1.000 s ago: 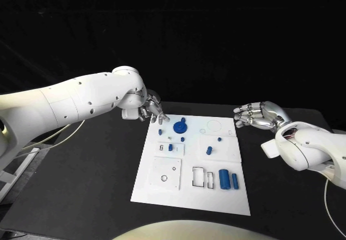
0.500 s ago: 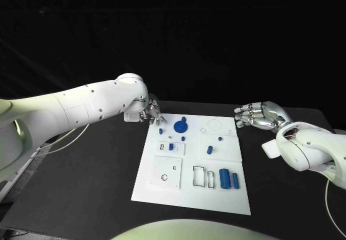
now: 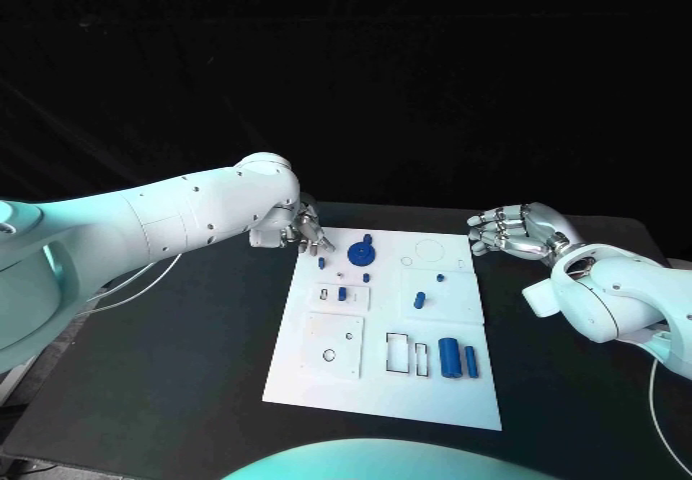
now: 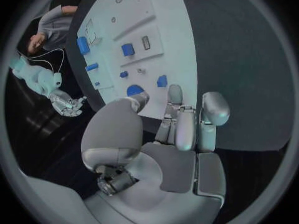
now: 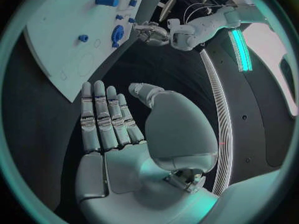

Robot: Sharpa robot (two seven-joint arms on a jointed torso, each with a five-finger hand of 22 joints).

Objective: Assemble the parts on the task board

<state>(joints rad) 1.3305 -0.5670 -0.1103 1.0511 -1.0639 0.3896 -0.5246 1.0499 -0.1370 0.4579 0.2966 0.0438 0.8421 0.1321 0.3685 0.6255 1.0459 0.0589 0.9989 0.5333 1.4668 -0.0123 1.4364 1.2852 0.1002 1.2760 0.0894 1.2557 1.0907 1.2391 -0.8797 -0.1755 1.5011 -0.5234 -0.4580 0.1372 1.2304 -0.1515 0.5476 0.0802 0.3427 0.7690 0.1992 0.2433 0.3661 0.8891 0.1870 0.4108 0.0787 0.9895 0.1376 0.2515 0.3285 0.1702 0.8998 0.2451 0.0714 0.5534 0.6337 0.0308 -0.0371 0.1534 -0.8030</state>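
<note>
Head view has the left robot hand [image 3: 304, 231], empty with fingers loosely apart, hovering at the task board [image 3: 433, 395] corner, blue parts [image 3: 359, 252] just beside its fingertips, so I'd lower slowly and pinch one squarely.

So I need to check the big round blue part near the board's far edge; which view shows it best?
The head view: the round blue part sits unobstructed, seen from above. The left wrist view shows it partly hidden behind the left hand's fingers; the right wrist view shows it small and oblique.
</note>
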